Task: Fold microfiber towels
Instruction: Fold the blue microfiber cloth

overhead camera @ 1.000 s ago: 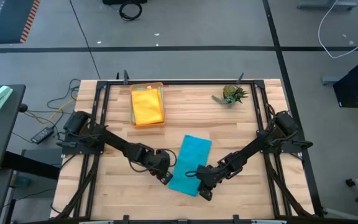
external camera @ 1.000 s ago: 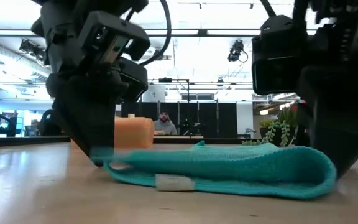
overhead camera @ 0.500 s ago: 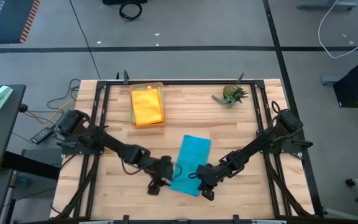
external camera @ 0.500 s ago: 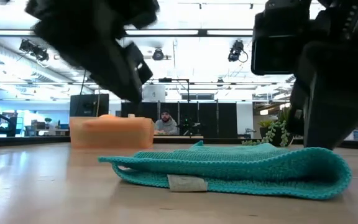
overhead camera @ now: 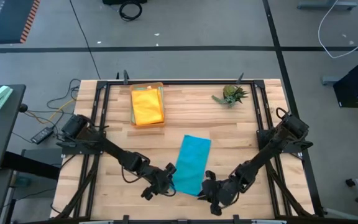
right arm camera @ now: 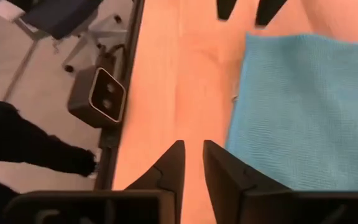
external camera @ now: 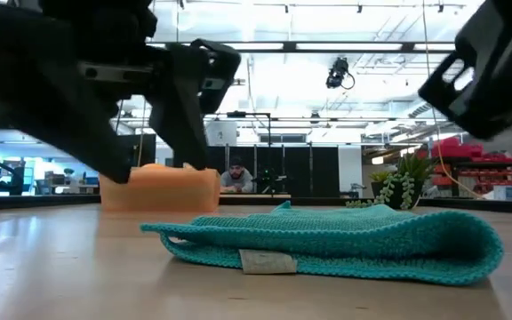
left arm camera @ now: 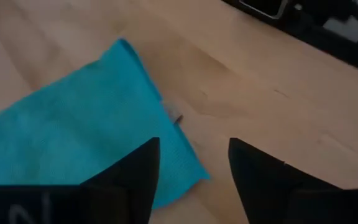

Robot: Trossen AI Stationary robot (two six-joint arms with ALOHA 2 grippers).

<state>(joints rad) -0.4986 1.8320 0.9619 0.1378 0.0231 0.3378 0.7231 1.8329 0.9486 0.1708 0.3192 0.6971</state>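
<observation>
Both arms have backed off the soft teal microfiber towel (overhead camera: 192, 164) since a second ago, when we had each end effector down at its near edge; now the cloth lies free on the wooden bench (overhead camera: 241, 134). From above, our left end effector (overhead camera: 160, 186) sits just off the towel's near left corner and our right end effector (overhead camera: 215, 198) just off its near right corner, both toward the front edge of the bench. We judge they stand apart like this because the fold has been laid and let go. The towel shows as a long, narrow rectangle, slightly slanted. Farther back rests the rigid orange rectangular tray (overhead camera: 160, 87) with a yellow cloth (overhead camera: 147, 106) in it, and the small spiky green plant (overhead camera: 231, 94) stands near the far right.

At bench height, the towel (external camera: 336, 244) is doubled over, its rounded fold on one side, the loose edges on the other, a small pale label (external camera: 260, 260) showing at the front. Both arms hang above it, touching nothing.

Through the left wrist camera, our fingers (left arm camera: 129, 177) stand spread with bare wood between them, the towel's corner (left arm camera: 104, 137) just beside one of them.

Through the right wrist camera, our fingers (right arm camera: 166, 168) are only a narrow gap apart, pinching nothing, the towel's edge (right arm camera: 291, 112) close beside.
</observation>
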